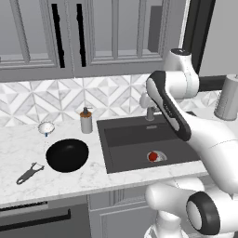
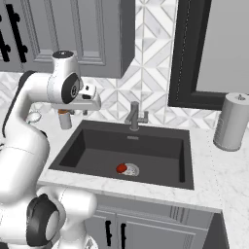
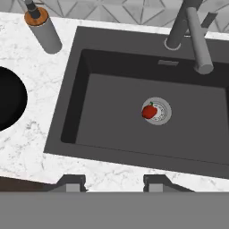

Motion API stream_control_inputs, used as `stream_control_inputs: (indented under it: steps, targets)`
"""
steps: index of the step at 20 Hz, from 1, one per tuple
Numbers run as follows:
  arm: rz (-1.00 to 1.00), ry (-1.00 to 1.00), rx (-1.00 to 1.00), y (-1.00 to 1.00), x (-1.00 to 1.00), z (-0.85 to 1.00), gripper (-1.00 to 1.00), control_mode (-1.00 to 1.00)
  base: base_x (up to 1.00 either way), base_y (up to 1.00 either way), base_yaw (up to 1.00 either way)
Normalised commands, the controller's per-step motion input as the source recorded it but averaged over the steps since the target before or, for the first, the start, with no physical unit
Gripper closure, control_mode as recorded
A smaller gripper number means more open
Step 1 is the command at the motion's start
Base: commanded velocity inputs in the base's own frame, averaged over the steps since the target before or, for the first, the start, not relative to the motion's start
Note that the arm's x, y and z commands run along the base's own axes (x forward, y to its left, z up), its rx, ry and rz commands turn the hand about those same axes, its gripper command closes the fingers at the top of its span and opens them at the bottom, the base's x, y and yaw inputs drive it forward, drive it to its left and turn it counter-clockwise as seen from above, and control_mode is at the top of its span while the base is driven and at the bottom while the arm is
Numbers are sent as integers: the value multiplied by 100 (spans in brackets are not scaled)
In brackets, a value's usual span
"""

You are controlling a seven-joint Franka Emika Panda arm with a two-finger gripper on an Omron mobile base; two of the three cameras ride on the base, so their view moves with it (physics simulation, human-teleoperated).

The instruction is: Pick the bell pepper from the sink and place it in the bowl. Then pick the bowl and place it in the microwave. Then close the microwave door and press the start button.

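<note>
Down on the sink floor, the bell pepper is sitting against the drain – round and glossy, it risks rolling off spread jaws descending off-centre – while the bowl is waiting left on the worktop.

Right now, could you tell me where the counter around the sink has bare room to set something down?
Bare marble runs between the black bowl and the sink, and along the counter's front edge. The left is crowded: a peeler, a white strainer and a soap dispenser. A grey paper towel roll stands right of the sink.
</note>
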Motion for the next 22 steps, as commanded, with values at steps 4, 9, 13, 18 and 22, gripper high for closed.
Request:
stream_control_inputs:
  steps: [4, 9, 13, 18, 22]
  targets:
    - [0, -7, 0, 0, -31, -1, -100, -100, 0, 0, 0]
    - [-2, 0, -5, 1, -24, -70, -100, -100, 0, 0, 0]
    - [-13, 0, -2, -1, -1, -98, -100, -100, 0, 0, 0]
    - [-15, 0, 0, -8, 0, -93, -100, -100, 0, 0, 0]
    - [-6, -1, 0, -30, -1, -71, -100, -100, 0, 0, 0]
